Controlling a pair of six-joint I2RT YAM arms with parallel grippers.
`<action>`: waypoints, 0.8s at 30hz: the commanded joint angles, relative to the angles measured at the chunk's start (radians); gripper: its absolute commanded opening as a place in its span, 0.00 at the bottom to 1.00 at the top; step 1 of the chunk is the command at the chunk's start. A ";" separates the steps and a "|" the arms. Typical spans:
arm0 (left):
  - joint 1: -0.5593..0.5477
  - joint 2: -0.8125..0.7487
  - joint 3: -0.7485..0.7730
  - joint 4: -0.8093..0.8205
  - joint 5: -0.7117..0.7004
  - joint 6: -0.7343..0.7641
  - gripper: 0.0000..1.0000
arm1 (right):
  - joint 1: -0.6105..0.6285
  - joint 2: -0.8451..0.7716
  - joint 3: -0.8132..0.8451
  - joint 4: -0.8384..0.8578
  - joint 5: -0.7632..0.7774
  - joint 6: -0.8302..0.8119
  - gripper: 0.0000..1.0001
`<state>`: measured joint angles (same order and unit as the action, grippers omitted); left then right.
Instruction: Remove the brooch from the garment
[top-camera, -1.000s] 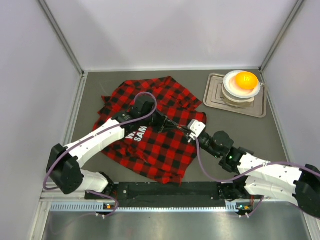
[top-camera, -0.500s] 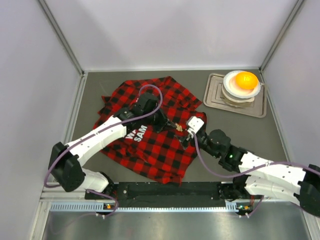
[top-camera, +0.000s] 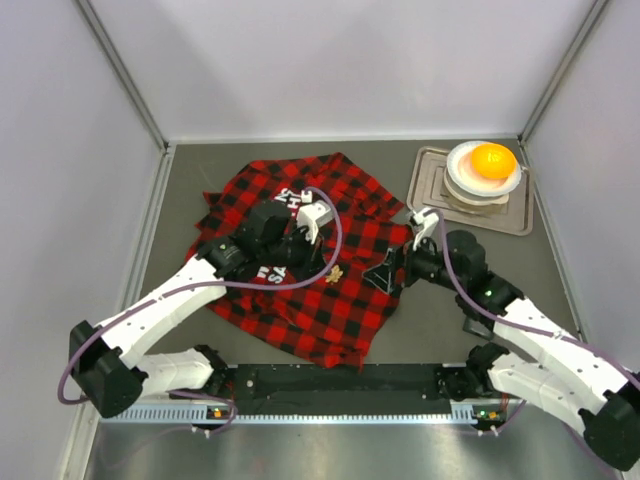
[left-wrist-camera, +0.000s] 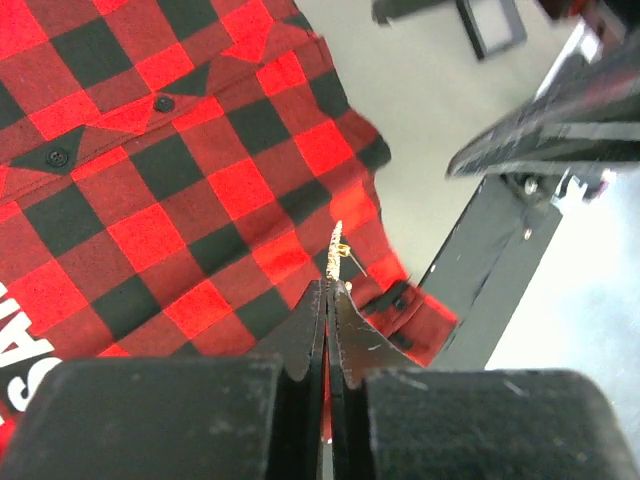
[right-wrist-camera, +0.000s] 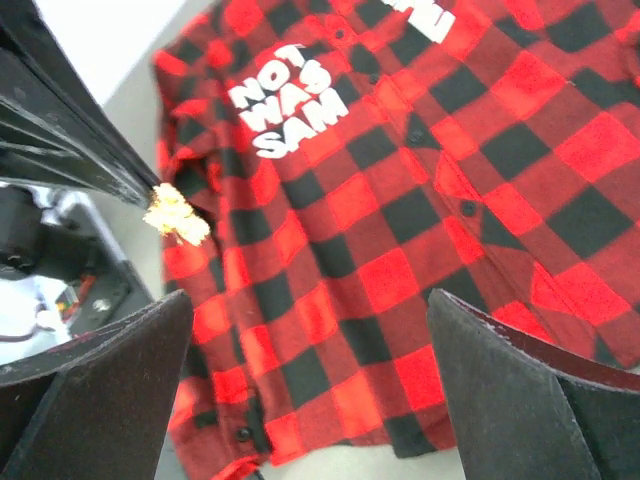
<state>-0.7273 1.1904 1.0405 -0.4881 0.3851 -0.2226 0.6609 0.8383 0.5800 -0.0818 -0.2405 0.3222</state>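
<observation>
Brooch (right-wrist-camera: 175, 215) sm. pale-gold floret, garment (right-wrist-camera: 420, 200) soft red/blk plaid flannel

On table (top-camera: 420, 335), garment (top-camera: 300, 295) left of centre, brooch (top-camera: 335, 273) over its right part, tray (top-camera: 425, 195) far right.

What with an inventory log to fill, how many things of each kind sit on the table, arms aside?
garment: 1
brooch: 1
tray: 1
white dish: 1
orange round thing: 1
small dark-framed rectangular thing: 1
Total: 6
</observation>
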 joint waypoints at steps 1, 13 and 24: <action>-0.003 -0.081 -0.042 -0.024 0.103 0.235 0.00 | -0.095 -0.010 -0.020 0.224 -0.433 0.118 0.98; -0.001 -0.180 -0.138 0.313 0.292 -0.006 0.00 | -0.099 0.022 -0.023 0.441 -0.565 0.337 0.87; -0.003 -0.170 -0.250 0.631 0.454 -0.322 0.00 | -0.098 -0.010 -0.035 0.519 -0.617 0.391 0.64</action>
<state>-0.7273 1.0260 0.8108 -0.0364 0.7673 -0.4347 0.5709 0.8478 0.5449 0.3515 -0.8299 0.6842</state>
